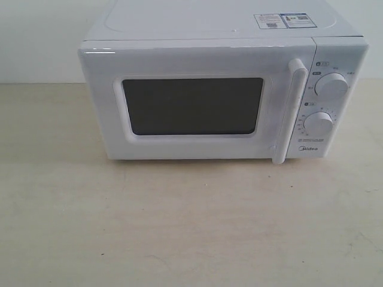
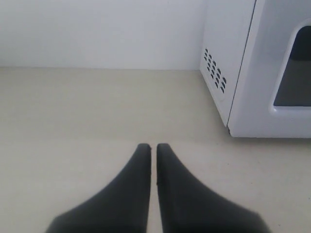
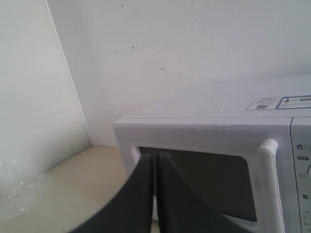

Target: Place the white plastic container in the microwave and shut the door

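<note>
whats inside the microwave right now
Cannot tell. The door of the microwave is shut, and its dark window shows nothing behind it. Whether the white plastic container is in there is hidden by the door.

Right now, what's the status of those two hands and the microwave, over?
Left hand shut, empty. Right hand shut, empty, near the microwave. Door closed. Container not clearly in view; nothing blocking the door.
</note>
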Motion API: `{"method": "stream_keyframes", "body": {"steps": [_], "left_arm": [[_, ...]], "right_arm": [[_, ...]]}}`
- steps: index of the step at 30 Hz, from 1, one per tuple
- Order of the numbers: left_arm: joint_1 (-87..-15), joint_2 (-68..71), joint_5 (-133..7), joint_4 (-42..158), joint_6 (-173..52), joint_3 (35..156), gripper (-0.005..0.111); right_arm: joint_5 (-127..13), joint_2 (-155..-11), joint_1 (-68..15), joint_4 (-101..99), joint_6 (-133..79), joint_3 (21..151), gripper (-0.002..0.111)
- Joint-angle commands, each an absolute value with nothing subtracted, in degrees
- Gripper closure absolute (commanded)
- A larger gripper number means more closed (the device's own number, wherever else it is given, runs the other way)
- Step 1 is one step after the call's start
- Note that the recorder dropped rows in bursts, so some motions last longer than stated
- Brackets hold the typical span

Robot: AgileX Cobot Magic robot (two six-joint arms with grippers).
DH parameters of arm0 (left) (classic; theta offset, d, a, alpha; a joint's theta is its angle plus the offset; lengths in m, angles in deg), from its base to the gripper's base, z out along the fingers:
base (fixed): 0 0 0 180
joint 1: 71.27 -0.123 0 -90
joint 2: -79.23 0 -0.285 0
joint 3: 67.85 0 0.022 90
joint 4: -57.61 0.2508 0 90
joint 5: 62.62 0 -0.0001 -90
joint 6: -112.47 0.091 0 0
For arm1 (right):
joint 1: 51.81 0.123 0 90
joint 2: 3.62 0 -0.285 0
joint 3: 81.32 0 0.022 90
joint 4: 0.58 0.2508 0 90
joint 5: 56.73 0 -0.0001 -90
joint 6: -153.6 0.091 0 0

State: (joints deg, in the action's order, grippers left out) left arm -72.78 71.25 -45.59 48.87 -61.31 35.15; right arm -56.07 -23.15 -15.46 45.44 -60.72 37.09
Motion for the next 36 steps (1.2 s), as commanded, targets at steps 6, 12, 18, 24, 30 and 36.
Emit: {"method": "stream_keyframes", "body": {"steps": [6,12,18,24,30,36], "left_arm": [[-72.94,71.45,-46.30,49.57,-62.73,34.93,0.102],[-72.94,71.45,-46.30,49.57,-62.73,34.93,0.102],[-72.94,71.45,-46.30,49.57,-62.73,34.93,0.102],[-72.94,71.45,-46.30,49.57,-62.73,34.93,0.102],[-72.94,71.45,-46.30,49.57,-62.73,34.93,0.102],[-72.94,71.45,-46.30,49.57,-62.73,34.93,0.102]], "right_arm": [[-56.00,-22.85,-15.81,45.41,-61.02,36.79,0.108],[-56.00,-22.85,-15.81,45.41,-61.02,36.79,0.108],[-56.00,-22.85,-15.81,45.41,-61.02,36.79,0.108],[-53.53,-22.70,-18.08,45.13,-66.71,36.79,0.108],[-45.26,-22.72,-28.79,45.13,-67.20,36.79,0.108],[-42.42,-22.49,-39.95,44.90,-67.38,36.10,0.108]]}}
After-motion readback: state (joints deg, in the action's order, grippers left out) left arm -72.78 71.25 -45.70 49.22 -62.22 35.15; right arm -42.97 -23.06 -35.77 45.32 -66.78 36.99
